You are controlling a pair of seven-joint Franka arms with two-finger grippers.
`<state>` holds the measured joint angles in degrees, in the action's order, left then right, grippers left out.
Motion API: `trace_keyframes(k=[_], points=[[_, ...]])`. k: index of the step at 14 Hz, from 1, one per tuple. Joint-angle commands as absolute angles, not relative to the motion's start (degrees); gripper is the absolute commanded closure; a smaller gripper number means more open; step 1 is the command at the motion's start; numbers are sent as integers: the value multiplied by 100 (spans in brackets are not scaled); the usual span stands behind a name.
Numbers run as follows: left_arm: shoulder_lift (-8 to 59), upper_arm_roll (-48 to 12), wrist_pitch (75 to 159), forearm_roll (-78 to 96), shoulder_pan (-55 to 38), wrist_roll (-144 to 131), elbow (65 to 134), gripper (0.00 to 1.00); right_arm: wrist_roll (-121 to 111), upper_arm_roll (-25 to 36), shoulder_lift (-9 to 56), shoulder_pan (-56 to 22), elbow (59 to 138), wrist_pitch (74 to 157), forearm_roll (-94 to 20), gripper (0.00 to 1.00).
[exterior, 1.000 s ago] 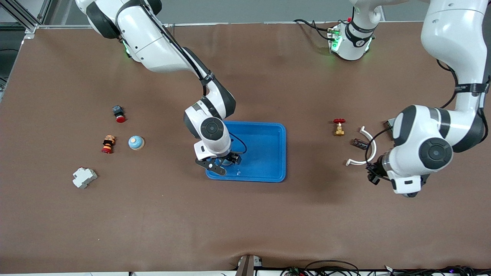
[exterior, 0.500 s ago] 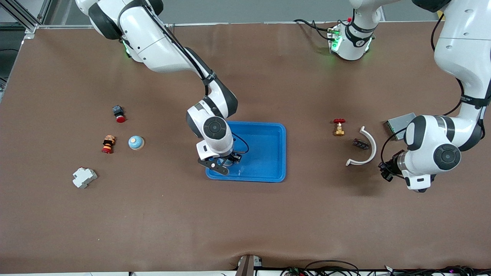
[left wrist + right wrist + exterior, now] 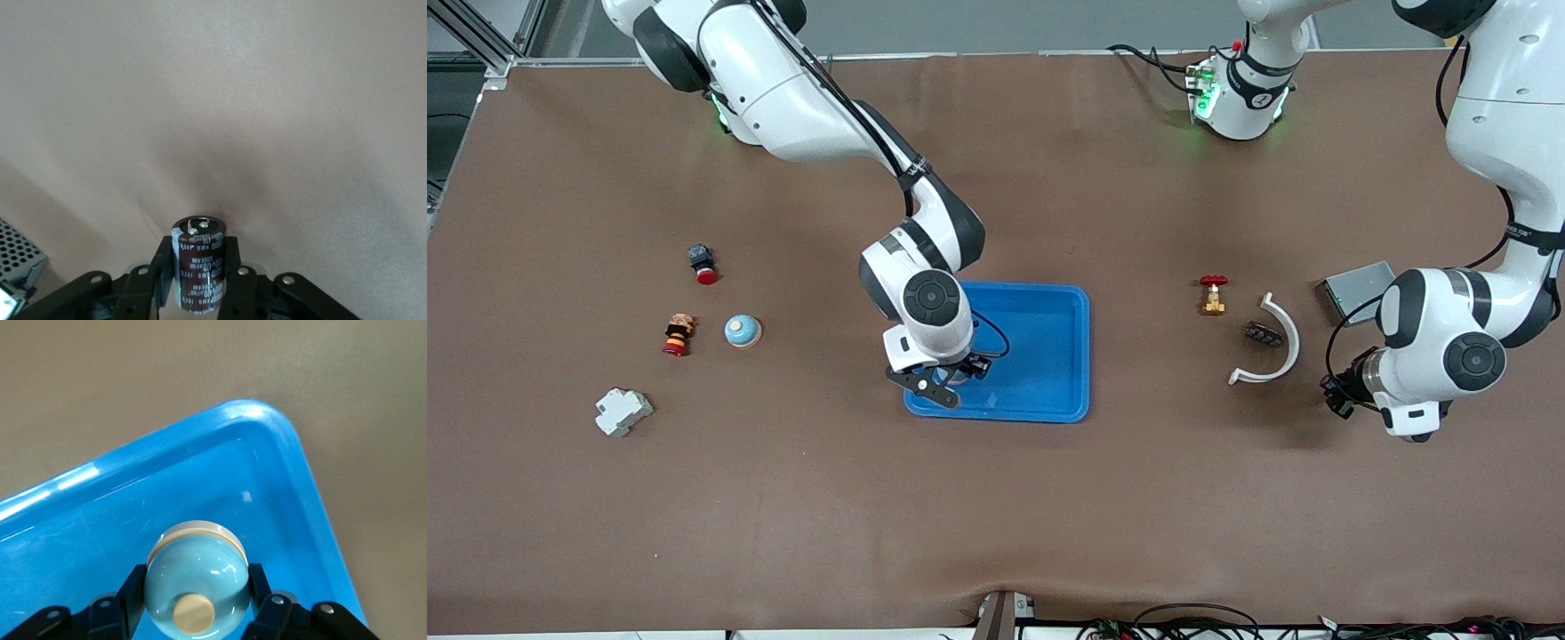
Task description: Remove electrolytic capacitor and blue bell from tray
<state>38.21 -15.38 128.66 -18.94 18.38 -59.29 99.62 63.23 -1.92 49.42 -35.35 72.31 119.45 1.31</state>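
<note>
The bell (image 3: 200, 557), a light blue dome with a cream button, sits between the fingers of my right gripper (image 3: 195, 581), which is shut on it. It is low inside the blue tray (image 3: 87, 520), at the corner nearest the front camera toward the right arm's end. In the front view the right gripper (image 3: 951, 378) is over that corner of the tray (image 3: 1049, 356). The capacitor (image 3: 199, 263), a dark brown cylinder with white print, lies on its side in my left gripper (image 3: 198, 257), which is shut on it. The left gripper (image 3: 1338, 396) is over bare table toward the left arm's end.
Beside the left gripper lie a white curved piece (image 3: 1292, 335), a small dark part (image 3: 1263, 333), a red-handled valve (image 3: 1213, 294) and a grey box (image 3: 1356, 289). Toward the right arm's end are a second light blue bell (image 3: 743, 331), two red push buttons (image 3: 703, 263) (image 3: 678, 334) and a white breaker (image 3: 623, 412).
The left arm has carried the capacitor away from the white curved piece, toward its own end of the table. The right gripper has stayed at the tray's corner, shifting only slightly.
</note>
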Motion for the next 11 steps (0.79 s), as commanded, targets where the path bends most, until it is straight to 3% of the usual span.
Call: trace_keyframes(k=[1,2,3,4,7,11], points=[[3858,-1573,12946,-1907,1775,-6134,9958,100,5725,-220,4808,-3341,7093,11576,88,100],[3850,-1573,12946,-1899,1767,-6178,9958,77,5426,-220,4738,-3201,7101,11506,88,100],[3841,-1591,12946,-1907,1775,-6170,9958,24,5171,-202,4642,-3130,7136,11427,105,100],[3823,-1600,12946,-1907,1758,-6179,9949,0,4907,-185,4580,-3051,7163,11287,105,100],[3788,-1617,12938,-1898,1767,-6187,9897,0,4230,-185,4308,-2708,7469,11135,105,100],[3621,-1933,12718,-1863,1802,-6407,9747,0,3158,-176,3737,-2172,8487,11652,114,100]])
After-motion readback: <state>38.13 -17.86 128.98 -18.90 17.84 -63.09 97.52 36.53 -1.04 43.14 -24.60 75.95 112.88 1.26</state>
